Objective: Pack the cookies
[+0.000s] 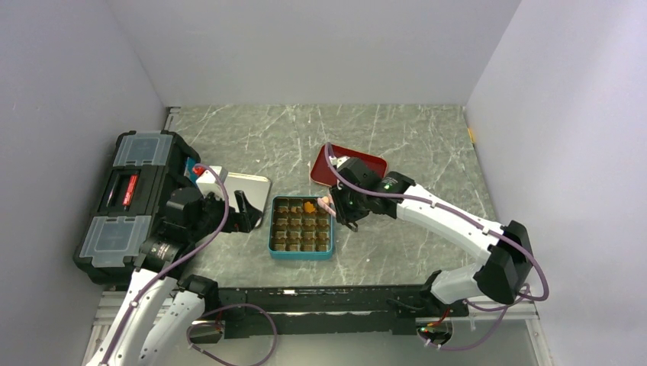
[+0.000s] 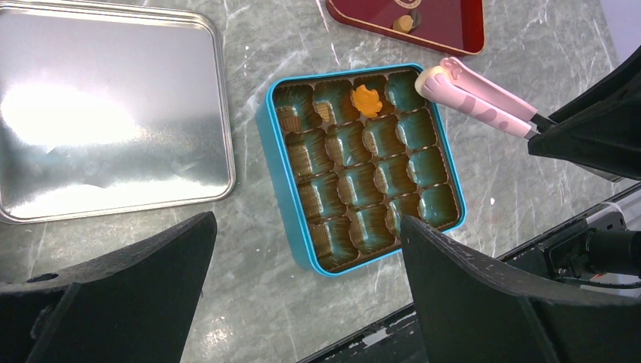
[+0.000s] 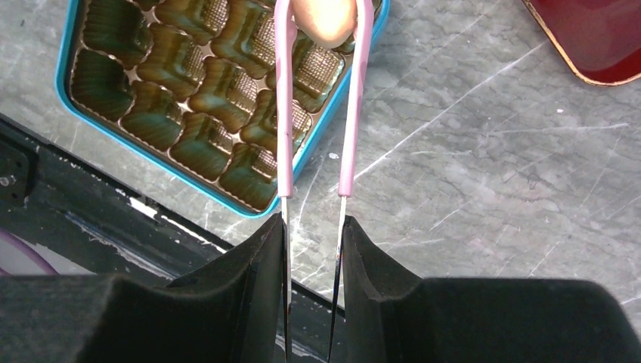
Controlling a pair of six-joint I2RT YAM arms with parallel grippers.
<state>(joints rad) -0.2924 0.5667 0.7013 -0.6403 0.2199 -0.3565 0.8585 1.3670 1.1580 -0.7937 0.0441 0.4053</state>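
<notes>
Here's the silver lid (image 2: 113,113) lying flat, L of the teal tin (image 2: 266,144), red tray (image 2: 453,23) beyond. L gripper (image 1: 248,210) hovers near the tin's L side, jaws wide, holding nothing. R gripper (image 3: 312,227) is clamped on thin pink tongs (image 3: 283,113) (tips squeezing a pale cream cookie (image 3: 326,19)) over the tin's corner. 1 orange flower cookie (image 2: 367,100) sits in an edge-row compartment, and 1 tan cookie (image 2: 406,23) is on the tray.

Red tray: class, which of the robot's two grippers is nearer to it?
Right. The right gripper sits just in front of the red tray, gripping pink tongs; the left gripper is across the teal tin, beside the silver lid.
</notes>
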